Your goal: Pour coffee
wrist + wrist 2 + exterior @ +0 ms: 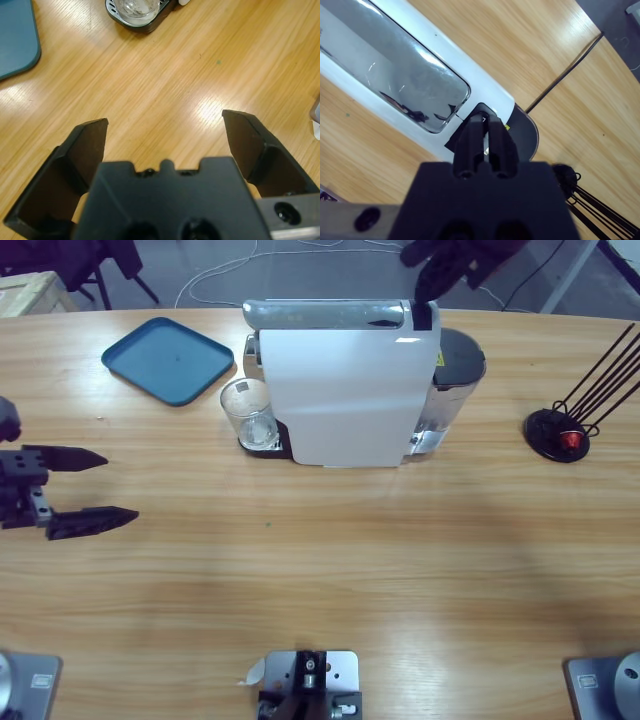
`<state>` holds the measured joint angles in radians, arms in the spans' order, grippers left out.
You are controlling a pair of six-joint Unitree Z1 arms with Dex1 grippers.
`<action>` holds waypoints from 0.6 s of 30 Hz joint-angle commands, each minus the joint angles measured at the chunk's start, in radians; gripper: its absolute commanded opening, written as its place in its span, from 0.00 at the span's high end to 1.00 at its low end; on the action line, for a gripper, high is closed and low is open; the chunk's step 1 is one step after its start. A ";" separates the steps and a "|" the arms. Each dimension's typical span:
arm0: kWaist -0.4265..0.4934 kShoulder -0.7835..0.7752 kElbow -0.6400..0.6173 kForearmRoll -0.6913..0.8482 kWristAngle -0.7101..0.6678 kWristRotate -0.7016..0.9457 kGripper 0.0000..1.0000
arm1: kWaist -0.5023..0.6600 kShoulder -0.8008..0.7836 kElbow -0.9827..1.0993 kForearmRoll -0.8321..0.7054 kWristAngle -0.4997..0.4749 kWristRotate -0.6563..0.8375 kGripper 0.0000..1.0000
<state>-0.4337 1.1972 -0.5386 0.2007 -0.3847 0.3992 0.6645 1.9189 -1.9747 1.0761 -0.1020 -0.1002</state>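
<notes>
White and big, the coffee machine point(345, 395) stands at the back of my wooden table point(330, 570). I see a clear glass point(248, 412) sitting on its little tray, just left of it. My left gripper point(95, 488) is wide open, low over bare wood, well apart from the glass. My right gripper point(487, 131) is squeezed shut, tips at the machine's silver top. A blue tray point(168, 360) lies nearby.

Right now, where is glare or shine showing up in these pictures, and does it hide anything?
High view: a bright patch on the coffee machine top, hiding nothing. Left wrist view: lamp glare on the table between the open left tool tips. Right wrist view: reflections across the machine's silver lid, past the shut right tool.
</notes>
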 commanded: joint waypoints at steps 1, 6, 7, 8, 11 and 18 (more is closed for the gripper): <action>0.004 0.004 0.034 -0.015 0.017 -0.013 0.00 | 0.010 0.051 0.052 -0.004 -0.003 -0.012 1.00; 0.004 0.003 0.035 -0.017 0.017 -0.011 0.00 | 0.018 -0.114 -0.022 -0.005 -0.016 -0.018 0.00; 0.004 0.004 0.035 -0.017 0.017 -0.011 0.00 | 0.018 -0.135 -0.010 -0.005 -0.014 -0.015 0.00; 0.004 0.004 0.034 -0.017 0.016 -0.011 0.00 | 0.018 -0.142 0.008 -0.007 -0.011 -0.009 0.00; 0.004 0.000 0.036 -0.017 0.016 -0.011 0.00 | 0.018 -0.151 0.066 -0.020 -0.008 0.011 0.00; 0.004 -0.002 0.037 -0.017 0.016 -0.012 0.00 | 0.019 -0.139 0.074 -0.024 -0.011 0.025 0.00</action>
<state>-0.4337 1.1972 -0.5344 0.1968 -0.3846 0.3992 0.6730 1.7808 -1.9358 1.0620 -0.1037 -0.0926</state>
